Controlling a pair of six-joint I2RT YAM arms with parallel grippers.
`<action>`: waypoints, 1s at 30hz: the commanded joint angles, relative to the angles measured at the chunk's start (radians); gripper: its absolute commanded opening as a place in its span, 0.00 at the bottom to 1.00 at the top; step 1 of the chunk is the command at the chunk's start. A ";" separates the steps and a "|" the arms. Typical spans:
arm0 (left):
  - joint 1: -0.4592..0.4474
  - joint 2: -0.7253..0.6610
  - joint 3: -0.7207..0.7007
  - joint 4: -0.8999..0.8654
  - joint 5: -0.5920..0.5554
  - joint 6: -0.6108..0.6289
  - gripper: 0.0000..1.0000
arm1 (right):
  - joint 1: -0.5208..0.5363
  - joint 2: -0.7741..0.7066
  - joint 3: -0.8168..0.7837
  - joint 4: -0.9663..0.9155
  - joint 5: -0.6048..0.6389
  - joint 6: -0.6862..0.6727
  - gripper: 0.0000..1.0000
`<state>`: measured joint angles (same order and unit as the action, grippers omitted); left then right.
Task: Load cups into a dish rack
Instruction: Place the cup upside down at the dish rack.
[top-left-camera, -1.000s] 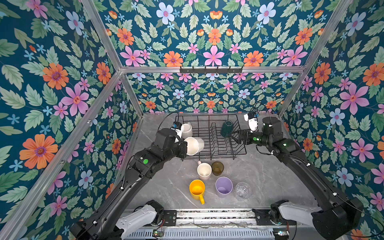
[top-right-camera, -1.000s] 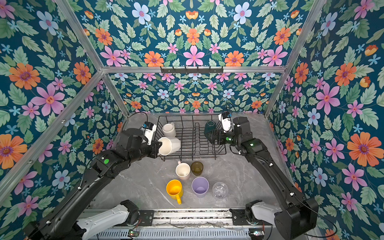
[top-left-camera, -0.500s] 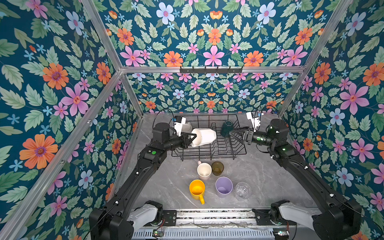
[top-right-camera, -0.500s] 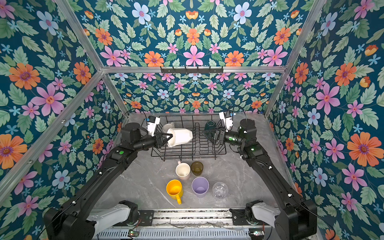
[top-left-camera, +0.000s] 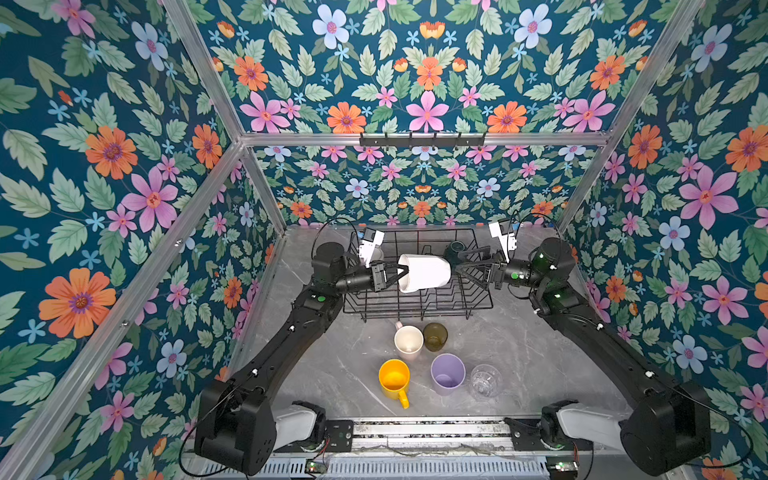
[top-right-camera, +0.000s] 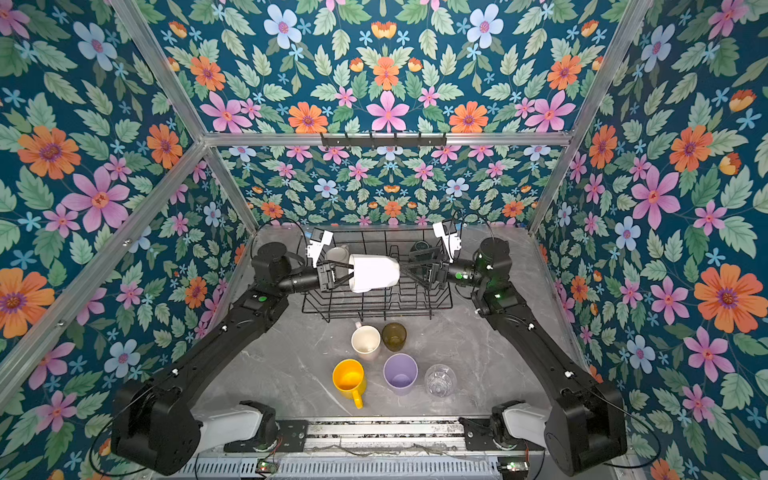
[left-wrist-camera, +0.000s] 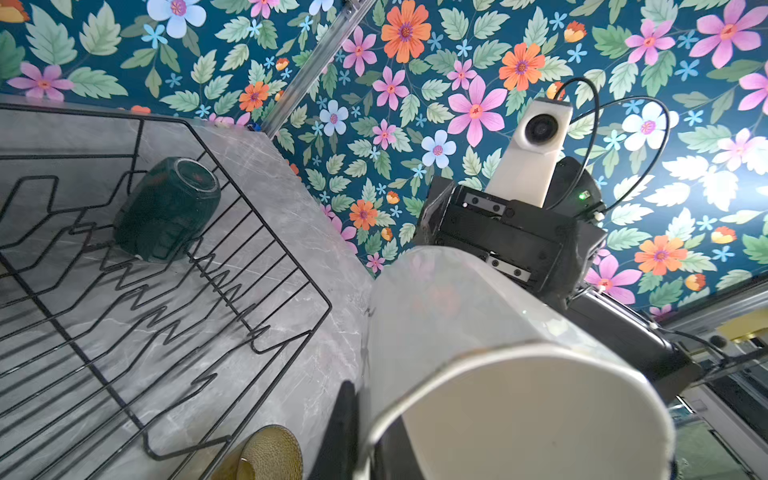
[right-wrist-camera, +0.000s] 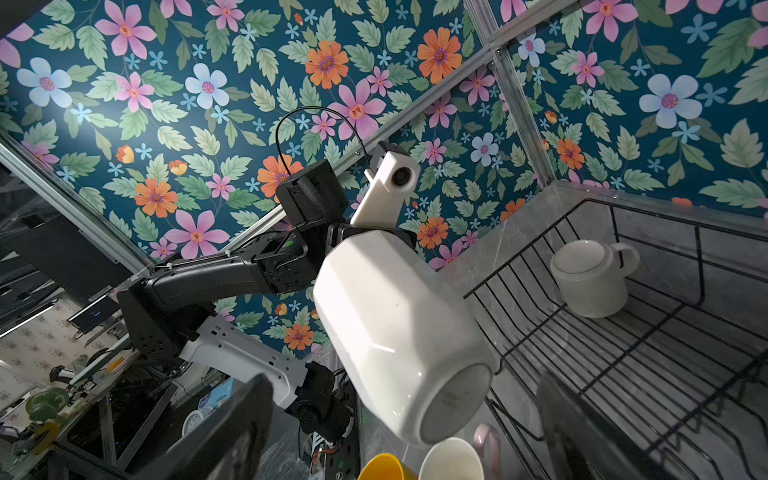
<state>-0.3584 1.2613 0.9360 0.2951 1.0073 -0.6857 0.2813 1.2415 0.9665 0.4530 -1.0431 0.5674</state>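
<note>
The left arm (top-left-camera: 291, 332) rises from the lower left of the frame and bends inward, its wrist lying level at mid-frame; the right arm (top-left-camera: 602, 340) mirrors it from the lower right. Between them the black wire dish rack (top-left-camera: 457, 301) sits on the grey marble table (top-left-camera: 332, 374). The left gripper (top-left-camera: 401, 272) is clamped on the rim of a white faceted mug (top-left-camera: 428, 272), held on its side above the rack with its base pointing right. The right gripper (top-left-camera: 461, 266) faces that base with jaws spread wide, just beside it and holding nothing. Inside the rack, a dark green mug (left-wrist-camera: 166, 212) leans inverted at the upper right, and a white mug (right-wrist-camera: 590, 278) stands upside down at the upper left. Below the rack stand a pale pink mug (top-left-camera: 408, 340), an olive-brown glass (top-left-camera: 435, 336), a yellow mug (top-left-camera: 394, 379), a lilac tumbler (top-left-camera: 447, 374) and a clear glass (top-left-camera: 484, 379).
</note>
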 joint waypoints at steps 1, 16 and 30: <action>-0.003 0.006 0.004 0.145 0.049 -0.051 0.00 | 0.005 0.017 0.007 0.090 -0.031 0.004 0.98; -0.029 0.029 -0.012 0.225 0.073 -0.101 0.00 | 0.117 0.122 0.078 0.082 -0.060 -0.057 0.98; -0.032 0.033 -0.035 0.321 0.089 -0.172 0.00 | 0.156 0.134 0.067 0.075 -0.071 -0.063 0.98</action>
<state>-0.3882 1.2968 0.9016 0.5198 1.0859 -0.8345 0.4316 1.3754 1.0328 0.5140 -1.1072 0.5156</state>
